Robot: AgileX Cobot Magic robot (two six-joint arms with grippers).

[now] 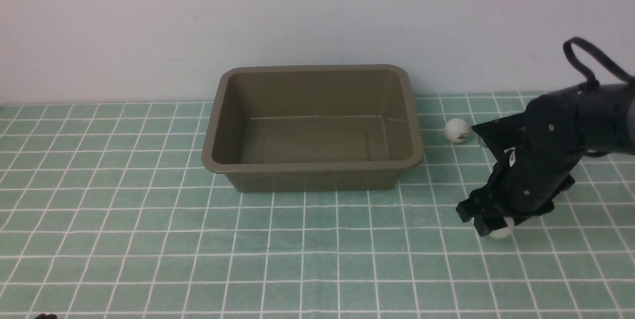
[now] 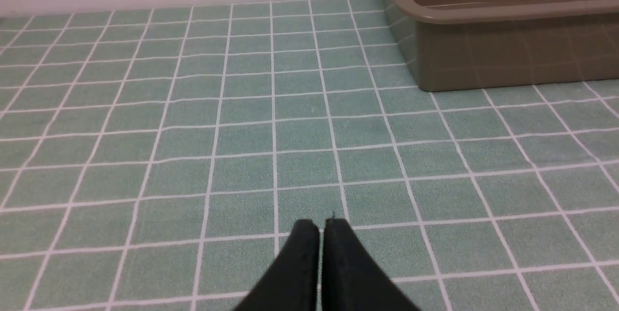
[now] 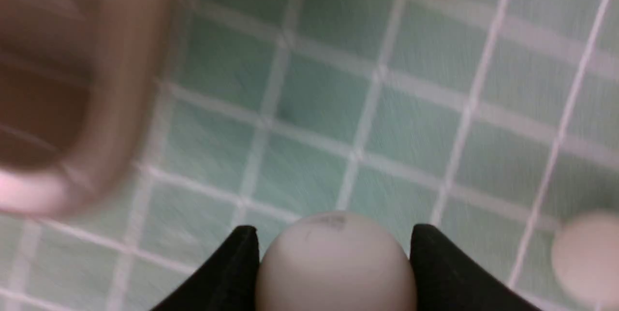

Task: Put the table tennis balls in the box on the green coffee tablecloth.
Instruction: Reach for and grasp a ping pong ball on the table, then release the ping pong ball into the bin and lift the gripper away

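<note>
**Ball could pop loose on the way to the box**

The right gripper (image 1: 488, 223) is clamped on a ball (image 3: 336, 262), its fingers (image 3: 227, 272) pressing on two sides. It sits low over the cloth (image 1: 149, 239) at about 4 o'clock from the box (image 1: 312, 166), taking the wall as 12. The hold looks to be near the fingertips on a smooth round shell, so I'd worry that a quick lift or swing squeezes the ball out and it rolls off.

A second ball (image 1: 457, 130) sits at 3 o'clock, just beside the box. A third ball (image 3: 587, 258) lies near the gripper, hidden behind the arm from the front. A low sweep could knock either away. The box rim flares out, so a low carry may clip it. The box is empty.

The left gripper (image 2: 321, 233) has its fingers together on nothing, off toward 7 o'clock.
</note>
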